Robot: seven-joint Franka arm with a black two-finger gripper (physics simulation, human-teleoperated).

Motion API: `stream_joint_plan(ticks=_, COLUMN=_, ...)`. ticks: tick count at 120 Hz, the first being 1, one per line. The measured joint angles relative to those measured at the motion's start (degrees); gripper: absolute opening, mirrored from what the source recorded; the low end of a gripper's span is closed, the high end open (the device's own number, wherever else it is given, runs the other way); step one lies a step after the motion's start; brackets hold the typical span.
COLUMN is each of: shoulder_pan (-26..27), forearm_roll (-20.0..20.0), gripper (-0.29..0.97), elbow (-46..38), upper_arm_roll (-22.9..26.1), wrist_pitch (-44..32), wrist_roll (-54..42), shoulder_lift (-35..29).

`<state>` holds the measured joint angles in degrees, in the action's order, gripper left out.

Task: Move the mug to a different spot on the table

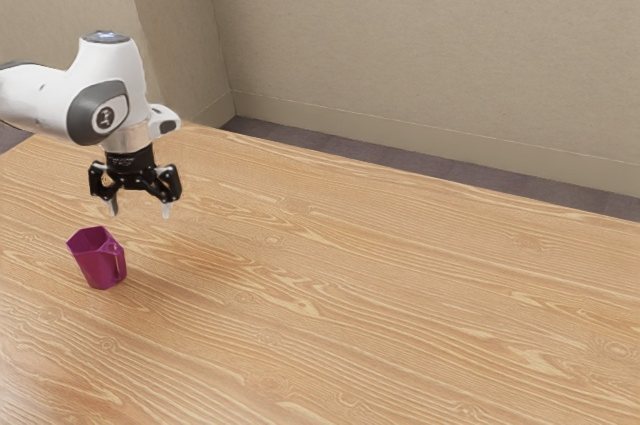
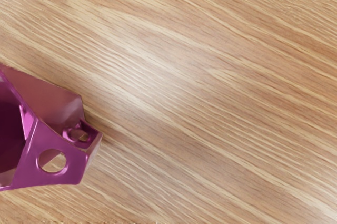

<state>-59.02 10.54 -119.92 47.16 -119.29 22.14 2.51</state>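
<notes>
The mug stands upright on the tabletop, toward the exterior view's left and fairly near the camera. It is a magenta, faceted mug with its open mouth up. In the wrist view its handle shows as a flat tab with round holes, pointing away from the body over bare wood.

The tool hangs from the arm above the tabletop. It is a little higher than the mug's rim and offset toward the exterior view's right and the far side. Its fingers are spread wide with nothing between them, and they touch neither mug nor wood.

By my reading, the task has barely begun. The mug has not been grasped or lifted, and nothing shows it at a new spot. Everything is left to do:
- bring the tool over the mug
- lower it
- close on a wall or on the handle
- lift and carry the mug across
- set it down elsewhere and let go

There is plenty of open wood to the exterior view's right for a landing place.
</notes>
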Motion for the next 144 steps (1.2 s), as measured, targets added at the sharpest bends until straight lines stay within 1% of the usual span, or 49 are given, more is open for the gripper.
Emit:
stream_joint_plan(ticks=17, shoulder_pan=-2.6, forearm_roll=-0.9, gripper=0.68, elbow=-2.7, upper_arm_roll=0.0, wrist_pitch=-1.0, wrist_roll=6.8, shoulder_lift=-2.1)
stream_joint_plan(ticks=32, shoulder_pan=-4.4, forearm_roll=-2.8, gripper=0.68, elbow=-4.2, upper_arm_roll=0.0, wrist_pitch=-1.5, wrist_roll=12.9, shoulder_lift=-2.5)
stream_joint_plan(ticks=52, shoulder_pan=-7.0, forearm_roll=-5.8, gripper=0.68, elbow=-8.2, upper_arm_roll=0.0, wrist_pitch=-3.7, wrist_roll=19.8, shoulder_lift=-3.4)
stream_joint_plan(ticks=60, shoulder_pan=-7.6, forearm_roll=-6.6, gripper=0.68, elbow=-8.7, upper_arm_roll=0.0, wrist_pitch=-5.3, wrist_roll=22.3, shoulder_lift=-2.9)
stream_joint_plan(ticks=72, shoulder_pan=-7.9, forearm_roll=-7.4, gripper=0.68, elbow=-8.9, upper_arm_roll=0.0, wrist_pitch=-8.6, wrist_roll=26.0, shoulder_lift=-0.4)
stream_joint_plan(ticks=84, shoulder_pan=-7.2, forearm_roll=-7.7, gripper=0.68, elbow=-8.9, upper_arm_roll=-0.1, wrist_pitch=-11.8, wrist_roll=29.6, shoulder_lift=1.8)
stream_joint_plan(ticks=94, shoulder_pan=-6.2, forearm_roll=-7.5, gripper=0.65, elbow=-8.7, upper_arm_roll=-0.6, wrist_pitch=-14.2, wrist_roll=32.4, shoulder_lift=4.3)
stream_joint_plan(ticks=105, shoulder_pan=-6.4, forearm_roll=-6.8, gripper=0.6, elbow=-8.5, upper_arm_roll=-2.1, wrist_pitch=-16.5, wrist_roll=35.0, shoulder_lift=6.4)
stream_joint_plan(ticks=125, shoulder_pan=-6.5, forearm_roll=-4.0, gripper=0.52, elbow=-8.9, upper_arm_roll=-2.6, wrist_pitch=-18.8, wrist_roll=38.8, shoulder_lift=7.5)
stream_joint_plan(ticks=144, shoulder_pan=-6.5, forearm_roll=-1.7, gripper=0.46, elbow=-9.5, upper_arm_roll=-3.2, wrist_pitch=-19.5, wrist_roll=41.5, shoulder_lift=7.6)
